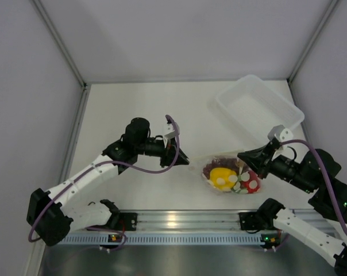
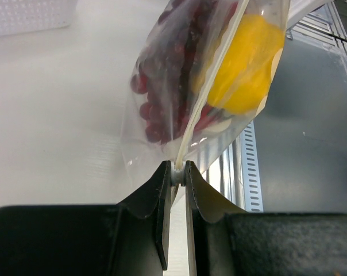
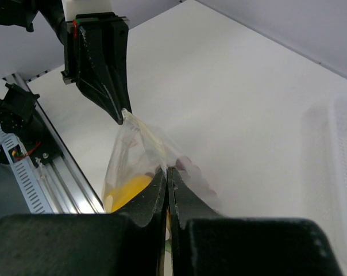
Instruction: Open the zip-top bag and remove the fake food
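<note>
Zip-top bag (image 1: 228,172) sits right of centre, near the front edge of the worktop (image 1: 133,103), just ahead of the rail (image 1: 179,219) that joins the arm bases. It's strung by its top edge between the two grippers. Can't tell whether its bottom rests on the surface or hangs just above it.

Fake food is all inside the bag:
- dark grape bunch (image 1: 222,163) on the far side
- yellow pepper (image 1: 221,177) in the middle
- red piece with pale spots (image 1: 251,183) at the right end

Left wrist view: the zip strip (image 2: 205,86) runs as one pale line up from the pinch point, grapes to its left, yellow pepper to its right. Can't tell from that whether the seal is parted anywhere.

Left gripper (image 2: 178,172): fingers clamped on the left end of the zip strip, with only the strip's thickness between the tips. Top view puts it at the bag's left corner.

Right gripper (image 3: 166,171): fingers pressed fully together, pinching the bag's top edge at the other end. The film bunches at the tips and yellow shows below them. The left gripper's tips are visible opposite, holding the far corner.

Clear tray (image 1: 259,106) stands at the far right corner of the worktop, tilted diagonally, well apart from the bag. The right arm reaches in on the near side of it.
</note>
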Robot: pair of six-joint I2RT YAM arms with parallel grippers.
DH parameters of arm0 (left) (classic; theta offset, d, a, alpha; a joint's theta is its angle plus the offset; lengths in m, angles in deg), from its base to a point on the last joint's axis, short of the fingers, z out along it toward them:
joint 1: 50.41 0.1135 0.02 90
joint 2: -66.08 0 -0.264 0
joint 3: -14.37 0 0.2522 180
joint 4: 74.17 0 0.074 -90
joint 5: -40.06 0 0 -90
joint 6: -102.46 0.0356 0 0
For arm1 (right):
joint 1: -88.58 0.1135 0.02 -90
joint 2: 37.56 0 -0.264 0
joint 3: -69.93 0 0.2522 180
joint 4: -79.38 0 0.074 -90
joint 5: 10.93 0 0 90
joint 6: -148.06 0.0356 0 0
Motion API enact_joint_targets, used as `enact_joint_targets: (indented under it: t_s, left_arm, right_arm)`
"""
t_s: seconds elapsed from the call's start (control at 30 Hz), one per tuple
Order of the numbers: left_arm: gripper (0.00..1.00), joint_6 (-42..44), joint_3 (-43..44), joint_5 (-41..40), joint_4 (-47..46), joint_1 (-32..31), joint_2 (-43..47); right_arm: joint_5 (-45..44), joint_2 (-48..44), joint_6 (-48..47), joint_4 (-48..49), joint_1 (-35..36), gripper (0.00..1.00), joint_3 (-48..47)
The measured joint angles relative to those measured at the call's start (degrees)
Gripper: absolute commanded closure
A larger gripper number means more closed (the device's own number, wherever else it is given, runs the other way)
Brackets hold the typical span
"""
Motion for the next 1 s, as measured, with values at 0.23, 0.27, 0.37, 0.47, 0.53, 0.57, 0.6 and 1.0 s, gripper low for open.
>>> enact_joint_targets:
  t_s: [0.23, 0.27, 0.37, 0.47, 0.53, 0.57, 0.6, 1.0]
  left_arm:
    - [1.00, -0.37, -2.62, -0.15, -0.07, 0.96, 1.42]
    - [1.00, -0.39, -2.75, -0.20, -0.09, 1.05, 1.68]
    - [1.00, -0.50, -2.95, -0.33, -0.09, 1.22, 2.21]
    - [1.00, -0.74, -3.26, -0.39, -0.07, 1.22, 2.38]
    - [1.00, -0.79, -3.45, -0.74, -0.04, 1.22, 2.49]
    - [1.00, -0.83, -3.54, -0.96, -0.02, 1.22, 2.56]
    - [1.00, -0.83, -3.61, -1.18, -0.04, 1.22, 2.64]
    - [0.02, -1.88, -0.63, -2.27, 0.55, 1.66, 1.16]
  right_arm:
    - [-0.33, -1.81, -1.05, -2.54, 0.00, 1.00, -1.42]
    - [-0.31, -2.08, -1.36, -2.84, 0.00, 1.00, -1.64]
    - [-0.11, -2.80, -2.19, -3.13, 0.00, 1.00, -2.19]
    - [0.52, -3.21, -2.67, -3.48, -0.02, 1.00, -2.45]
    - [0.85, -3.48, -2.80, -3.80, 0.00, 1.00, -2.45]
    - [1.03, -3.65, -2.84, -3.85, 0.00, 1.00, -2.45]
    - [1.11, -3.78, -2.84, -3.85, 0.00, 1.00, -2.45]
    - [6.64, -6.99, -1.64, 3.61, -0.02, 1.00, 6.29]
